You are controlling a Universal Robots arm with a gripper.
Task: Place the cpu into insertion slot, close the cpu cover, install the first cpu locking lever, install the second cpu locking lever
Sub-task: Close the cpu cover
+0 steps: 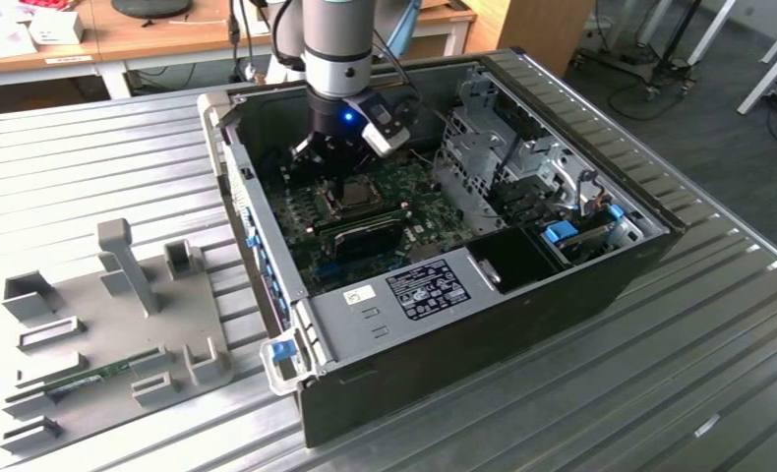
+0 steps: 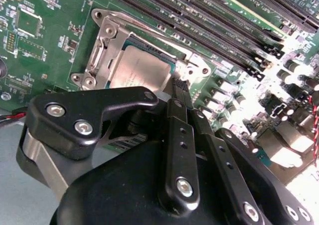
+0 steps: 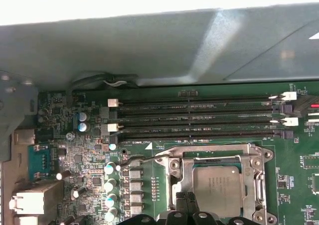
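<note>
- One ribbed metal worktop (image 1: 625, 393) takes up the near ground of the exterior view.
- On it, toward the exterior view's left, sits a grey fixture (image 1: 113, 324) with upright posts and a thin green strip (image 1: 93, 379) lying in it.
- Mid-worktop, a black case (image 1: 494, 324) lies open on its side, with a green board (image 2: 45, 41) inside.
- An arm (image 1: 333, 49) reaches down into the case. The gripper (image 2: 180, 85) has its fingers pressed together, tips right at the slot (image 3: 264, 154) edge.
- Seated in the slot is the cpu (image 2: 144, 70). The cover (image 2: 107, 46) lies flat around it, and the grey top shows through the window.
- Beyond run long black memory slots (image 3: 199, 118), then the grey case wall (image 3: 149, 46).
- Farthest off are wooden desks (image 1: 165, 39) and dark floor (image 1: 703, 108).
- The tips pinch nothing. The gripper body hides the slot's near edge, and the locking levers are hard to make out.
</note>
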